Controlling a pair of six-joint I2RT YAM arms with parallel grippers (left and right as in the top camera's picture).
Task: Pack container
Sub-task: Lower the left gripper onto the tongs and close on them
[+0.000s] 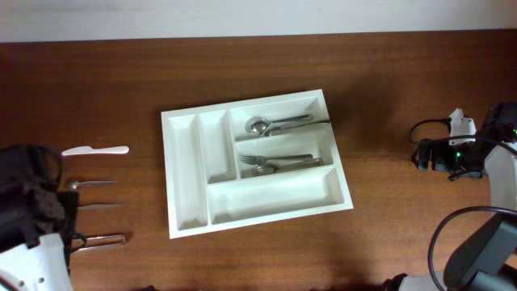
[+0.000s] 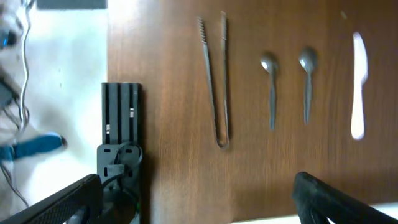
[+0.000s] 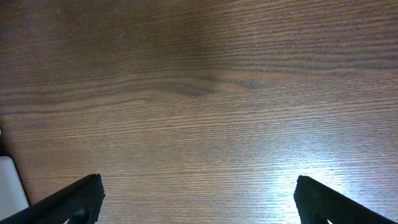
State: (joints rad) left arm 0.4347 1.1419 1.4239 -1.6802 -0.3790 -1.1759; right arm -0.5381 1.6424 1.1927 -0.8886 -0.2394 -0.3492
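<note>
The container (image 1: 275, 198), a large white cutlery tray, lies at the table's middle. Its upper right compartment holds metal spoons (image 1: 275, 124). The middle right one holds forks (image 1: 279, 162). The two narrow left compartments and the long front one are empty. Left of the tray lie a white knife (image 1: 95, 150) (image 2: 358, 84), two small spoons (image 1: 89, 184) (image 2: 306, 84) (image 2: 270, 87) and metal tongs (image 1: 101, 239) (image 2: 214, 81). My left gripper (image 2: 199, 208) is open and empty, high above them. My right gripper (image 3: 196, 199) is open and empty over bare wood, right of the tray.
The left arm's base (image 1: 28, 202) sits at the table's left edge, where a black mount (image 2: 121, 124) shows in the left wrist view. The right arm and its cables (image 1: 468, 153) stand at the right edge. A white edge (image 3: 9, 186) shows at the right wrist view's left side.
</note>
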